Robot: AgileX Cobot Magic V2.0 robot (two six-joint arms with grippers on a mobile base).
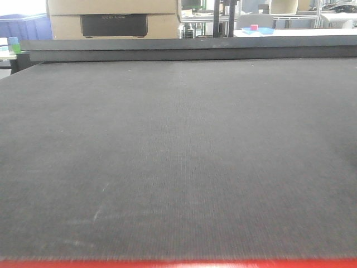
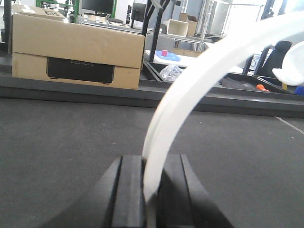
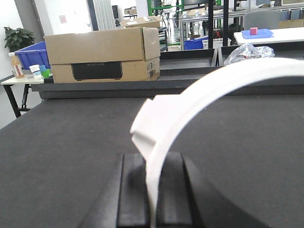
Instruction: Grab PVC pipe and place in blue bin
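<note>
**Left arm.** Nearest the left wrist lens, the left gripper (image 2: 151,190) is closed almost fully. Its two black fingers (image 2: 128,190) clamp the lower end of a white pipe (image 2: 190,85). From the grip the pipe curves up and to the right, off the frame edge and clear of the table (image 2: 57,137).

**Right arm.** The right gripper (image 3: 151,190) is in the same state, with its jaws nearly together on a white curved pipe (image 3: 213,88). A stepped collar (image 3: 145,126) sits just above the grip. The views do not show whether both arms hold one pipe or two.

**Handling.**
- The pipe appears light and rigid, and it holds its arc unsupported.
- The wall looks smooth, so it may slip or swivel in a narrow pinch.
- It looks thin, so judge it able to take moderate clamping only.
- The best hold is on the plain run just below the collar, which would act as a stop.

**Location.**
- The front view shows bare table only, with no arm or pipe in frame.
- The blue bin (image 3: 32,54) stands at far left, beyond the table edge.
- It sits just beside the cardboard box (image 3: 102,52), well apart from both grippers.
</note>
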